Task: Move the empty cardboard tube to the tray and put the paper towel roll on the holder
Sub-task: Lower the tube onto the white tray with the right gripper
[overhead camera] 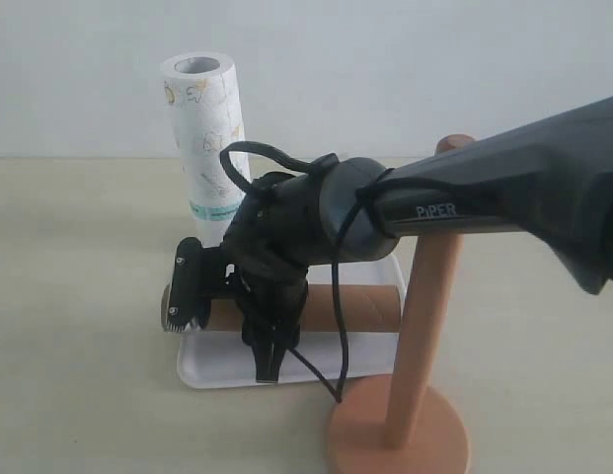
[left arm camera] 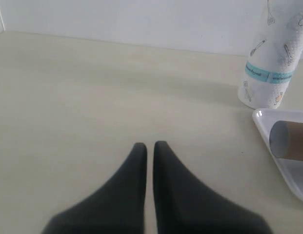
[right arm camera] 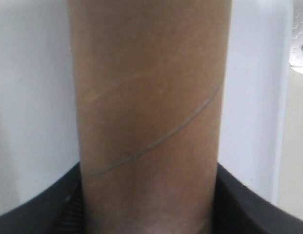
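Empty cardboard tube [overhead camera: 355, 308] lies on tray [overhead camera: 217, 370] mid-frame, my right gripper [overhead camera: 269, 351] clamping it; left gripper [left arm camera: 150, 146] is closed, holding nothing.

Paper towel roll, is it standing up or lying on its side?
Upright: the paper towel roll stands on end on the table by the tray, teal band low, open core facing up.

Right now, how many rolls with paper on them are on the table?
1. The paper towel roll stands upright just beyond the tray, where the empty cardboard tube lies; the arm may hide something behind it.
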`<control>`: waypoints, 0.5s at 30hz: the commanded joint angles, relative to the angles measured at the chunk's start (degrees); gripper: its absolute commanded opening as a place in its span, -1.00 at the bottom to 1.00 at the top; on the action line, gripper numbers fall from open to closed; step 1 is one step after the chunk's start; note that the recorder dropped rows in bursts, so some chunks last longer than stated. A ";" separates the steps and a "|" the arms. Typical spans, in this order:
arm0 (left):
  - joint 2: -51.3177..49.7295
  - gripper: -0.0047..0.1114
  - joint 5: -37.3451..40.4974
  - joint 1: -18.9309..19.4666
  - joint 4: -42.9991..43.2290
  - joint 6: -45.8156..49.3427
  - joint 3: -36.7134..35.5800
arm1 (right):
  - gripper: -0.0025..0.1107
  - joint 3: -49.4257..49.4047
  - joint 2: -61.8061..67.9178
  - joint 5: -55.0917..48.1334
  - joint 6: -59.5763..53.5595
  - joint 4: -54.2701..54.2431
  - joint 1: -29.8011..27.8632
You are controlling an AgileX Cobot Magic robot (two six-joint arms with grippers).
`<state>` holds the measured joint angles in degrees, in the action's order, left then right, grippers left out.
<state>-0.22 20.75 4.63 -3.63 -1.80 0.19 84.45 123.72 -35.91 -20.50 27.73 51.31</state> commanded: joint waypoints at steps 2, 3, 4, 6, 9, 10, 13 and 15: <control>0.22 -0.85 -0.13 0.13 0.01 0.17 -0.19 | 0.18 0.27 -0.72 -0.28 -0.42 -0.63 -0.53; 0.22 -0.85 -0.13 0.13 0.01 0.17 -0.19 | 0.19 0.27 -0.72 -0.28 -0.42 -0.74 -0.53; 0.22 -0.85 -0.13 0.13 0.01 0.17 -0.19 | 0.19 0.27 -0.72 -0.28 -0.42 -0.85 -0.53; 0.22 -0.85 -0.13 0.13 0.01 0.17 -0.19 | 0.19 0.27 -0.72 -0.28 -0.42 -1.13 -0.53; 0.22 -0.85 -0.13 0.13 0.01 0.17 -0.19 | 0.19 0.27 -0.72 -0.28 -0.64 -1.41 -0.53; 0.22 -0.85 -0.13 0.13 0.01 0.17 -0.19 | 0.19 0.27 -0.72 -0.28 -0.64 -1.41 -0.53; 0.22 -0.85 -0.13 0.13 0.01 0.17 -0.19 | 0.19 0.27 -0.72 -0.28 -0.62 -1.53 -0.53; 0.22 -0.85 -0.13 0.13 0.01 0.17 -0.19 | 0.19 0.27 -0.72 -0.28 -0.62 -1.53 -0.53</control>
<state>-0.22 20.75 4.63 -3.63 -1.80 0.19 84.45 123.72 -36.04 -20.74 26.49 51.31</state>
